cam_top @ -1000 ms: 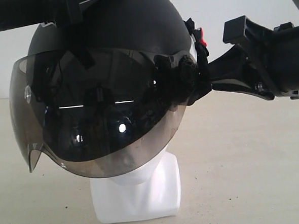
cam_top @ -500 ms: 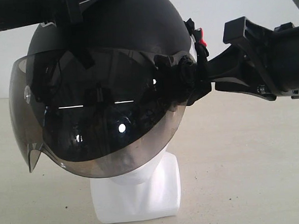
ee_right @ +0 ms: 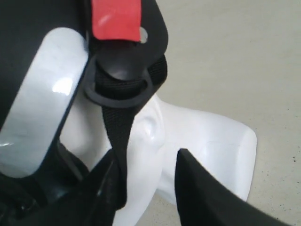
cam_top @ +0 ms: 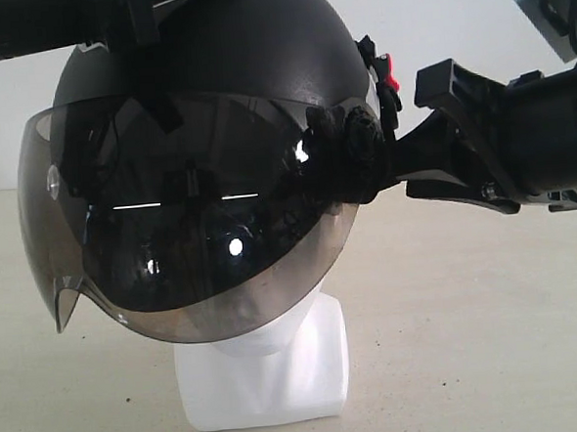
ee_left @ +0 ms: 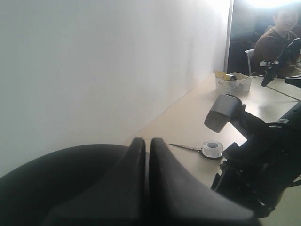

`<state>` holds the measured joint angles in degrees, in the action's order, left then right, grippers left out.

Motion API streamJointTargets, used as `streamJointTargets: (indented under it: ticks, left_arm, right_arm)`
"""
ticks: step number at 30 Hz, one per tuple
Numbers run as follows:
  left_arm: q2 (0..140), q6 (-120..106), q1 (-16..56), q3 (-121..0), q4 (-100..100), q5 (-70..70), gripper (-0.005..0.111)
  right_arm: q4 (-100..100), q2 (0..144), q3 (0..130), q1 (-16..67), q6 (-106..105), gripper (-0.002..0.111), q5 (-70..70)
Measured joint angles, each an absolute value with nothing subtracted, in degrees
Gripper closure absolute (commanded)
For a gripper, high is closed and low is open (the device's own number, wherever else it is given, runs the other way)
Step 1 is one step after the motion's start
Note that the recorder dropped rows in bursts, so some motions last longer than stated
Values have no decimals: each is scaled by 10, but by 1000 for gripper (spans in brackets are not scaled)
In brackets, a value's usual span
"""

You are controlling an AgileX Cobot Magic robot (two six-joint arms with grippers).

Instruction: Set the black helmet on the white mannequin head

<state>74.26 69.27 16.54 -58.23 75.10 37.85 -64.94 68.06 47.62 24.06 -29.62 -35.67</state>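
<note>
A black strap with a red tab hangs just beside the ear of the head. The tool has its jaws apart, with the neck showing between them.

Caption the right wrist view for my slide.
Strap and red tab of the black helmet hang beside the ear of the white mannequin head, framed by the open right hand.

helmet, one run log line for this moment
black helmet: over white mannequin head, visor down | left gripper: shut, atop helmet | right gripper: open, by strap
</note>
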Motion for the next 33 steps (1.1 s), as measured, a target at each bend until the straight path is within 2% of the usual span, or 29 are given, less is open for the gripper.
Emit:
streamJointTargets:
  ticks: [2, 5, 6, 15, 33]
  left_arm:
    - [743, 693, 165, -582, 751, 379, 102]
    - [743, 693, 165, -582, 751, 379, 102]
    - [743, 693, 165, -582, 751, 379, 102]
    - [743, 693, 165, -582, 751, 379, 102]
    - [708, 713, 165, -577, 814, 343, 102]
  right_arm:
    - [-649, 681, 476, 241, -295, 83, -356]
    - [-652, 681, 476, 241, -294, 106, -355]
    - [-653, 681, 476, 241, -293, 108, -356]
    - [-660, 681, 478, 241, -297, 108, -360]
    - [-630, 727, 480, 243, -295, 108, -284]
